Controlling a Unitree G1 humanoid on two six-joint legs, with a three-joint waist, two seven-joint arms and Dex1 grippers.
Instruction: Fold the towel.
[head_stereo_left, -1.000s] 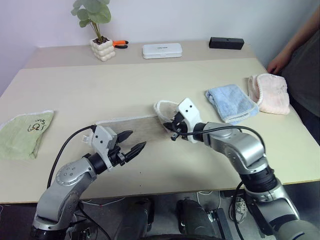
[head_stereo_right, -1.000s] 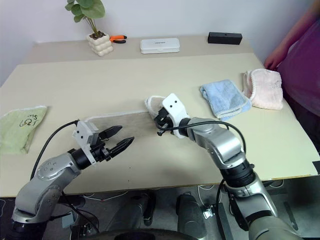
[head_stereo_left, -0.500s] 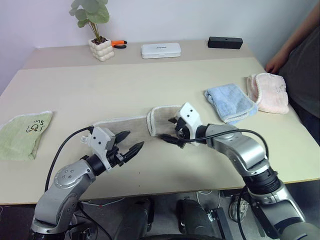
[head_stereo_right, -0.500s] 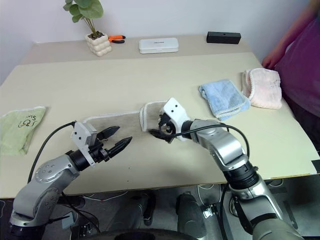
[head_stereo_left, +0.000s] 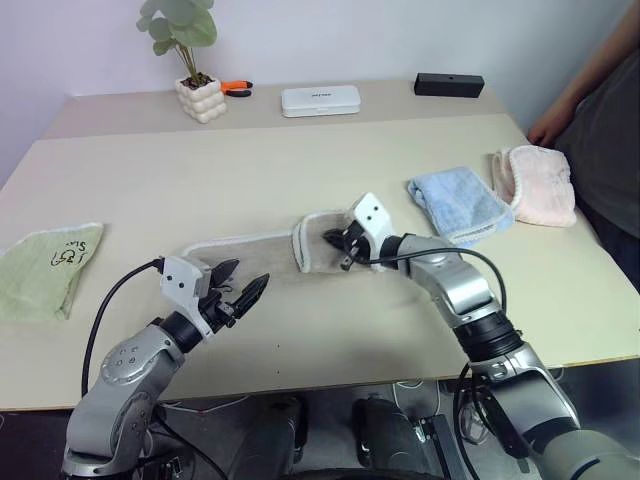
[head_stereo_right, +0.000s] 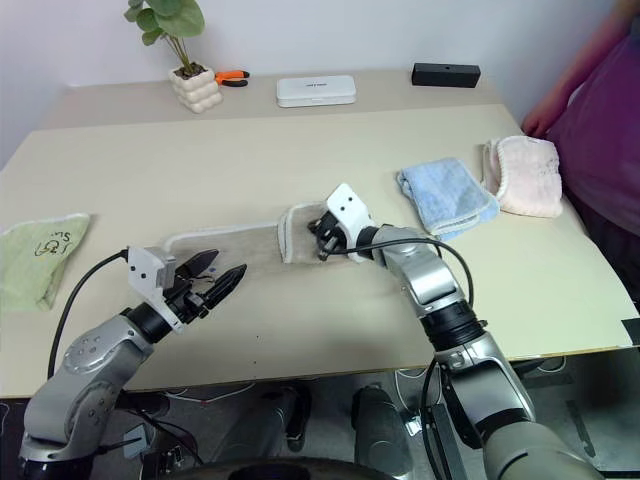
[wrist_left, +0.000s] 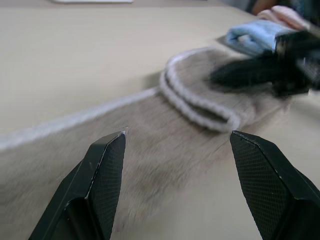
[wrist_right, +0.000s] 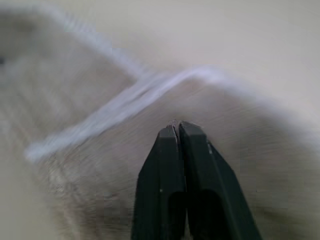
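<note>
The beige towel (head_stereo_left: 250, 255) lies as a long strip across the middle of the table, white-edged, with its right end folded back over itself (head_stereo_left: 318, 243). My right gripper (head_stereo_left: 340, 250) is shut with nothing between its fingers, and its tips rest on that folded end (wrist_right: 100, 165). My left gripper (head_stereo_left: 240, 287) hovers open near the front edge of the towel's left half. In the left wrist view its two fingers (wrist_left: 107, 165) frame the towel (wrist_left: 190, 150), with the right gripper (wrist_left: 250, 72) beyond.
A light green towel (head_stereo_left: 45, 265) lies at the table's left edge. A light blue towel (head_stereo_left: 455, 205) and a pink one (head_stereo_left: 540, 185) lie at the right, by a person (head_stereo_left: 600, 110). A potted plant (head_stereo_left: 200, 98), pliers (head_stereo_left: 238, 87), a white case (head_stereo_left: 320, 100) and a black box (head_stereo_left: 448, 85) stand at the back.
My right gripper carried the towel's right end leftward, laid it over the strip, let go and shut again on top. The left gripper drifted slightly left, still open.
</note>
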